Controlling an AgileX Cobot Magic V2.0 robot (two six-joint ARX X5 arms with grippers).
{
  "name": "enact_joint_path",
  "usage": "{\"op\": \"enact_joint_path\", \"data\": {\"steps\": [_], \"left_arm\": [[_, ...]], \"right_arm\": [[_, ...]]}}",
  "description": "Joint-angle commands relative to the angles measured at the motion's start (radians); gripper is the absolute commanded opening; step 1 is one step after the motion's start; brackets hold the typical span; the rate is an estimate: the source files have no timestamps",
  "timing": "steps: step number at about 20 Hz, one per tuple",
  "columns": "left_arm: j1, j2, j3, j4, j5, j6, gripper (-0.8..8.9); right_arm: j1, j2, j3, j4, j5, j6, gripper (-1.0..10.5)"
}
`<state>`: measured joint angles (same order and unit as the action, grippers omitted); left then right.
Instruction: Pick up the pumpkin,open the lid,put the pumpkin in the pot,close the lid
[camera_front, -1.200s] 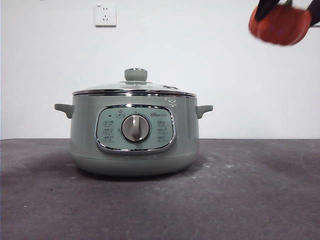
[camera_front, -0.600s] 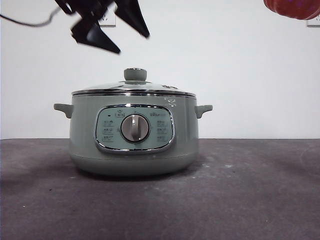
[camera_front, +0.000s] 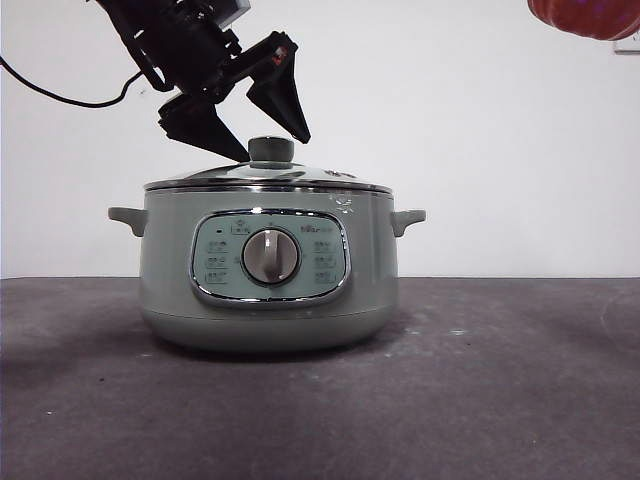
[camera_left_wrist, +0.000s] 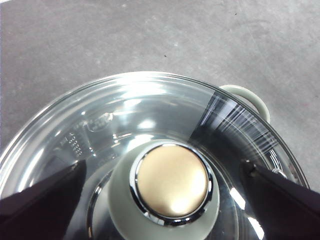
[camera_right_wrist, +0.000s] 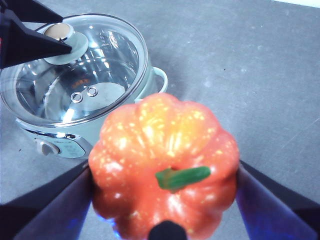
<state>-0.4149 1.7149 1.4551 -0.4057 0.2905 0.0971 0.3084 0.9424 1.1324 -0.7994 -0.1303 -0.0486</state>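
The sage-green pot (camera_front: 268, 270) stands mid-table with the glass lid (camera_front: 300, 178) shut on it. My left gripper (camera_front: 274, 149) is open, one jaw on each side of the lid's knob (camera_front: 271, 150) and not touching it. The left wrist view looks straight down on the knob (camera_left_wrist: 172, 182), which sits between the spread jaws of the left gripper (camera_left_wrist: 163, 167). My right gripper (camera_right_wrist: 164, 167) is shut on the orange pumpkin (camera_right_wrist: 162, 170), held high to the pot's right. Only the pumpkin's underside (camera_front: 590, 15) shows at the front view's top right corner.
The dark grey table (camera_front: 500, 380) stretches around the pot. The pot's side handles (camera_front: 408, 218) stick out left and right. A black cable (camera_front: 60, 95) trails from the left arm. A wall socket's edge (camera_front: 628, 42) shows at the far right.
The left gripper came in from the upper left and dropped until its open jaws straddle the knob. The pumpkin rose to the top right corner and has stayed there.
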Motion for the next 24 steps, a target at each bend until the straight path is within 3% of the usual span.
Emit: {"op": "enact_joint_path", "data": {"steps": [1,5,8,17,24], "left_arm": [[-0.005,0.015,0.003,0.006,-0.002,0.012,8.12],[-0.011,0.017,0.003,-0.020,-0.002,0.012,7.94],[-0.014,0.017,0.003,-0.030,-0.002,0.012,5.30],[-0.018,0.017,0.003,-0.021,-0.002,0.012,0.20],[-0.018,0.014,0.004,-0.021,-0.002,0.011,-0.09]], "right_arm": [[0.003,-0.001,0.000,0.006,-0.002,0.006,-0.1],[0.003,-0.001,0.000,0.006,-0.002,0.006,-0.1],[0.003,-0.001,0.000,0.006,-0.002,0.006,-0.1],[0.002,-0.001,0.000,0.005,-0.002,0.006,-0.1],[0.003,-0.001,0.000,0.005,-0.002,0.006,-0.1]]}}
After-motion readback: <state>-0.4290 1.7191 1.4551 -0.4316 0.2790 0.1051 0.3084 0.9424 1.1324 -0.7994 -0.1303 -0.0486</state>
